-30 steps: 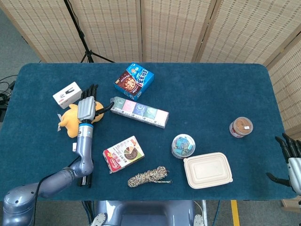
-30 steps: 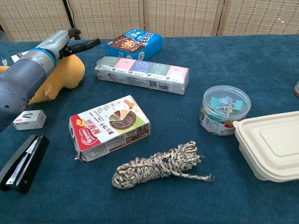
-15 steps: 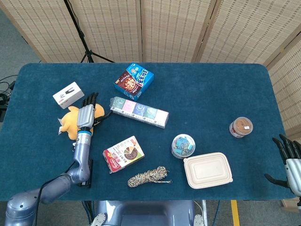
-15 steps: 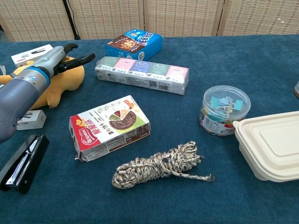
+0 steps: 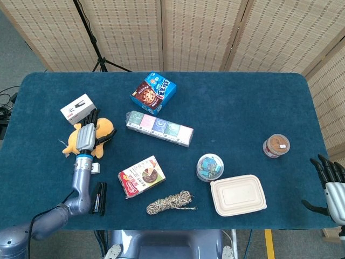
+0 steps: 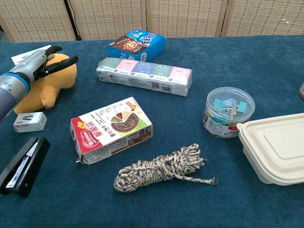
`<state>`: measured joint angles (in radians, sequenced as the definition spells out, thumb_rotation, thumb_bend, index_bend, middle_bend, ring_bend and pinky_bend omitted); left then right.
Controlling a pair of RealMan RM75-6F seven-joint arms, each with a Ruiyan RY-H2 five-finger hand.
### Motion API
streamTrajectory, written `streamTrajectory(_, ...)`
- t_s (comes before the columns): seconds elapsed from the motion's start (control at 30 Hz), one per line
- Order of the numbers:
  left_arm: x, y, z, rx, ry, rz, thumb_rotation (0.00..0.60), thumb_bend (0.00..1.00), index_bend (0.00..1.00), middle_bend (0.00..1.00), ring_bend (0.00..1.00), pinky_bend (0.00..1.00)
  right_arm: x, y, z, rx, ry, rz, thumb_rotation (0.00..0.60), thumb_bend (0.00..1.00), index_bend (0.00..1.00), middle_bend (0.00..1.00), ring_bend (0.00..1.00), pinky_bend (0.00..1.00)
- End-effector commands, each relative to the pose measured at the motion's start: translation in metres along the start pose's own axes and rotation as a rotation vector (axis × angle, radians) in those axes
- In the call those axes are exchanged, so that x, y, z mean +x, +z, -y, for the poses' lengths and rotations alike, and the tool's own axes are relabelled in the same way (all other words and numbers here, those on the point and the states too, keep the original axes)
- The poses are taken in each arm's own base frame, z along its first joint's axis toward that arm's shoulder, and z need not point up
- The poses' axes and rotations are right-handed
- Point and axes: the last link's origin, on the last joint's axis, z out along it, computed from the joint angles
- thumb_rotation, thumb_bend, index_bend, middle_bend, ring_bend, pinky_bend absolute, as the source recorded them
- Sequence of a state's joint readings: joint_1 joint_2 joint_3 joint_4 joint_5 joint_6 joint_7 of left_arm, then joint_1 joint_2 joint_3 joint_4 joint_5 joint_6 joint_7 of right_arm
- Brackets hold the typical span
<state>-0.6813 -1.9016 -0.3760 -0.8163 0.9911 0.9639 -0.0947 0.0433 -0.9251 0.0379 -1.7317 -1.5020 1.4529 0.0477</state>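
1. Head view: the left hand (image 5: 86,136) lies on top of the yellow plush toy (image 5: 102,128) at the worktop's (image 5: 237,102) left side, fingers spread and stretched over it, nothing gripped.
2. In the chest view the same hand (image 6: 39,61) rests on the toy (image 6: 52,80), dark fingertips (image 6: 66,61) pointing toward the worktop's middle.
3. Just behind the toy sits a white box (image 5: 78,108); just in front of it lies a small staple box (image 6: 29,121), and nearer the robot a black stapler (image 6: 23,165).
4. Right of the toy lies a long row of pastel packs (image 5: 159,128), with a blue snack box (image 5: 153,93) behind it.
5. In front of the packs sits a red-and-white food box (image 5: 141,176), and beside that a coil of rope (image 5: 170,202).
6. Further right stand a clear tub of clips (image 5: 210,167) and, touching or just beside it, a beige lidded container (image 5: 238,195).
7. A small round jar (image 5: 276,145) stands well apart toward the right edge.
8. The right hand (image 5: 331,181) hangs off the worktop's right edge, fingers apart and empty.
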Motion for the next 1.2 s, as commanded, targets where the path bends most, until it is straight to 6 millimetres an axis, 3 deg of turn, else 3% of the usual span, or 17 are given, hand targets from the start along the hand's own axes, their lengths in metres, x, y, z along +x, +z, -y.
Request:
streamTrajectory(0.03, 0.001, -0.002, 0.005, 0.009, 0.016, 0.007, 0.098, 0.00, 0.00, 0.00, 0.00, 0.00, 0.000, 0.000, 0.000, 0.000, -0.001, 0.001, 0.600, 0.00, 0.00, 0.00, 0.00, 0.00)
streamTrajectory(0.37, 0.010, -0.011, 0.027, 0.052, 0.064, 0.023, 0.096, 0.00, 0.00, 0.00, 0.00, 0.00, 0.000, 0.000, 0.001, 0.004, -0.001, 0.000, 0.600, 0.00, 0.00, 0.00, 0.00, 0.00)
streamTrajectory(0.77, 0.026, -0.022, 0.039, 0.050, 0.069, 0.015, 0.097, 0.00, 0.00, 0.00, 0.00, 0.00, 0.000, -0.001, 0.002, 0.005, -0.003, -0.001, 0.600, 0.00, 0.00, 0.00, 0.00, 0.00)
streamTrajectory(0.93, 0.037, -0.027, 0.029, 0.015, 0.034, 0.007, 0.098, 0.00, 0.00, 0.00, 0.00, 0.00, 0.001, -0.001, 0.002, 0.005, -0.002, -0.001, 0.600, 0.00, 0.00, 0.00, 0.00, 0.00)
streamTrajectory(1.2, 0.061, -0.035, -0.006, -0.063, 0.021, -0.024, 0.098, 0.00, 0.00, 0.00, 0.00, 0.00, 0.001, -0.001, 0.002, 0.004, -0.001, 0.000, 0.600, 0.00, 0.00, 0.00, 0.00, 0.00)
